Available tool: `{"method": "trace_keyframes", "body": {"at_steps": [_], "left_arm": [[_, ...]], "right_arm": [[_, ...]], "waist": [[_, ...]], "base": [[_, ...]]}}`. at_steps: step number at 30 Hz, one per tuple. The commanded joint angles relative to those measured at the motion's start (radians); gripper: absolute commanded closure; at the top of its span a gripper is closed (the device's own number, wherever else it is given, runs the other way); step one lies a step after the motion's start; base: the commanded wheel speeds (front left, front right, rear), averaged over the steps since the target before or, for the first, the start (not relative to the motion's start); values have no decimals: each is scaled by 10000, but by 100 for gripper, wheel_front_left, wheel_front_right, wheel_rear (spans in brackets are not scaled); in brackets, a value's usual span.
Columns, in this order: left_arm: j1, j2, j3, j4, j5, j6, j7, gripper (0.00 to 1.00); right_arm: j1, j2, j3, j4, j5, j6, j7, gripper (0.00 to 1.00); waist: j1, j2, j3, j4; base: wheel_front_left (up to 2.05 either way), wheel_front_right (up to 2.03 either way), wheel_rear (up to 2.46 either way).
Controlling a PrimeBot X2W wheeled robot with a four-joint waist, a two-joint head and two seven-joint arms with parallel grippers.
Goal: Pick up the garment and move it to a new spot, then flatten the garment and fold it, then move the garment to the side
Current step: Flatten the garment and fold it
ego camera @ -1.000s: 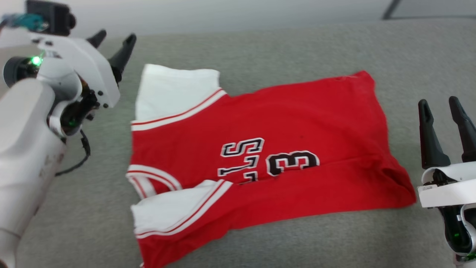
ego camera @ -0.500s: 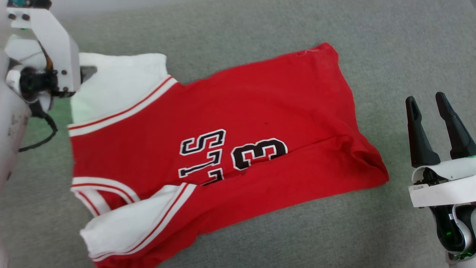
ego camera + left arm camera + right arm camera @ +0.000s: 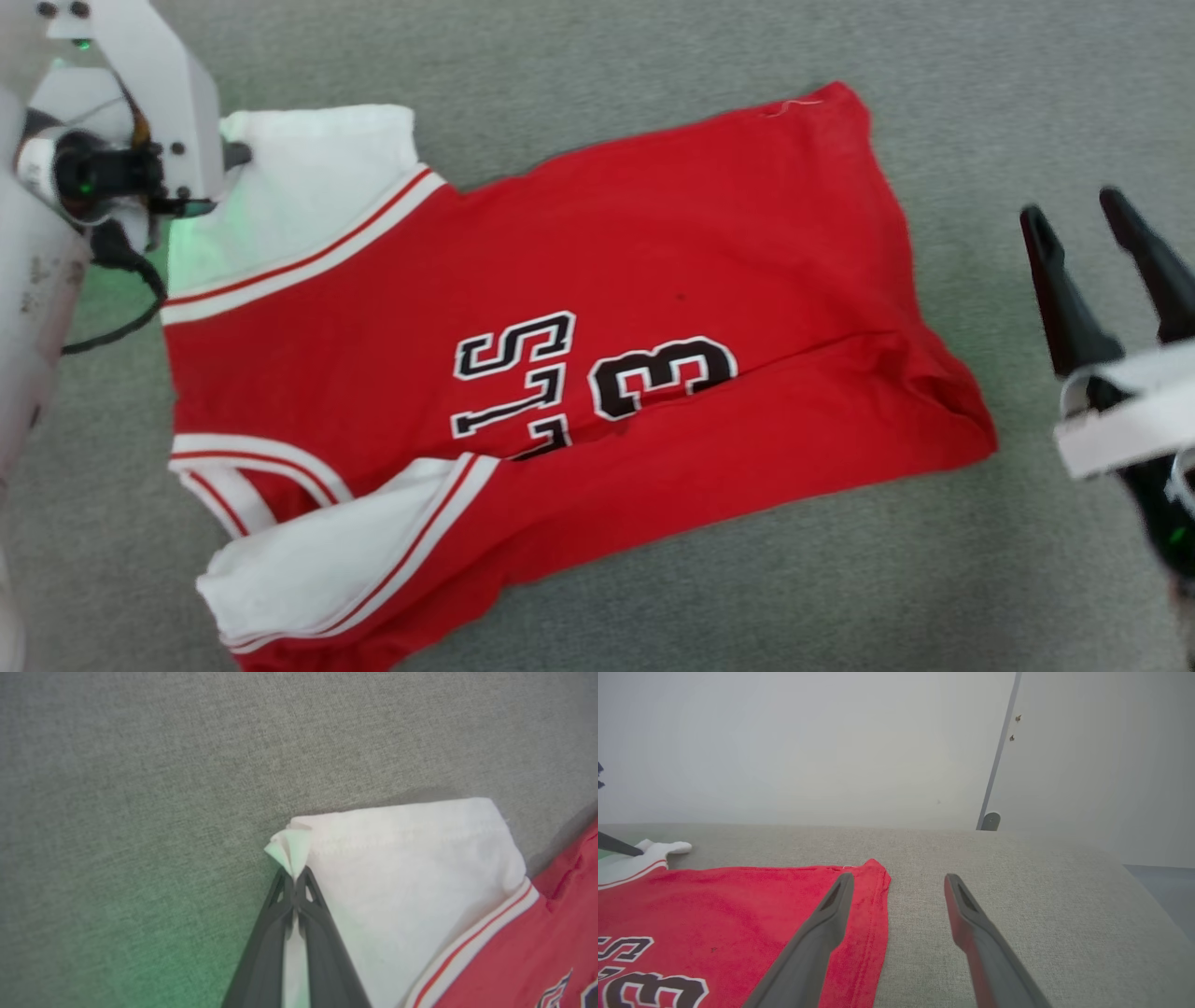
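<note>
Left end effector (image 3: 295, 877) clenched on a white corner of the jersey (image 3: 653, 280)
At left, its dark tapered fingers (image 3: 322, 933) press together on a puckered tip of the soft white panel; the red cloth lies mostly flat, creased near the hem, on the grey woven tabletop (image 3: 934, 579); at right, the right end effector (image 3: 1074, 210) hovers released, fingers spread, near that hem

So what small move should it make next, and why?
Probably lift the left tool a little, raising the garment: that tool's jaws are shut on the white corner, while the right tool stands open, apart from the red hem, gripping nothing.
</note>
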Motion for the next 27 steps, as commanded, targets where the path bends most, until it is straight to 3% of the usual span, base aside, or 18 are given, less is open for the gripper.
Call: {"method": "trace_keyframes", "body": {"at_steps": [1,7,12,18,27], "left_arm": [[255,-116,-127,-54,-114,-48,22,100],[-35,-344,-273,-516,-300,-47,-257,100],[-291,-535,-436,-690,-390,-43,-373,100],[-463,-611,-591,-794,-548,-16,-498,100],[-689,-743,-961,-997,-820,-12,-663,100]], "right_arm": [[-446,-187,138,-9,51,-12,507,0],[-2494,-1275,1224,679,229,-12,3515,0],[-4334,-1743,2022,1942,867,-12,5692,0],[-5917,-1742,2496,3474,1463,-12,7284,0],[-7347,-1408,3480,5921,2025,-12,8568,0]], "waist": [[0,0,99,232],[0,0,344,762],[0,0,647,1175],[0,0,885,1449],[0,0,1168,1861]], "base": [[0,0,0],[0,0,0],[0,0,0],[0,0,0],[0,0,0]]}}
